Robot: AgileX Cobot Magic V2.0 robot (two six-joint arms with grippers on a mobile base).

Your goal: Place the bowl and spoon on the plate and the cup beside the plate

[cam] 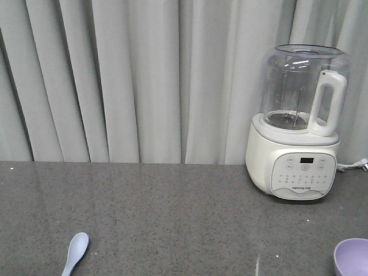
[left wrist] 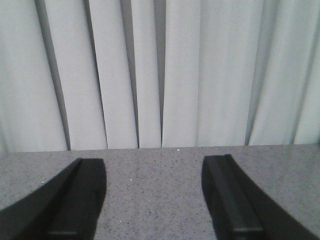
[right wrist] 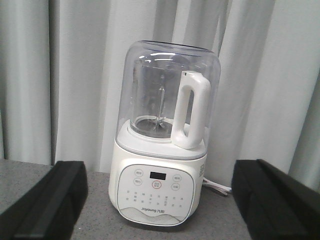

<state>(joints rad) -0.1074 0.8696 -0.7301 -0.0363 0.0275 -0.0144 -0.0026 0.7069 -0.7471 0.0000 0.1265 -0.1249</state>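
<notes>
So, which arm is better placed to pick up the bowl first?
The right one, probably. The lavender bowl sits at the front view's right edge, the same side as the blender that the right gripper faces, jaws open. The spoon lies far to the left instead.

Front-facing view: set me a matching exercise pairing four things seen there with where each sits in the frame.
Things:
1. short pale blue-white plastic spoon
2. small round lavender-purple plastic bowl
3. white blender with clear jar
4. pleated pale grey curtain

Places:
A. standing at the right, on the far side of the grey speckled countertop
B. bottom-right corner, cut off by the frame edge
C. lying at the bottom left
D. hanging behind everything

Pairs: 1-C, 2-B, 3-A, 4-D.
</notes>
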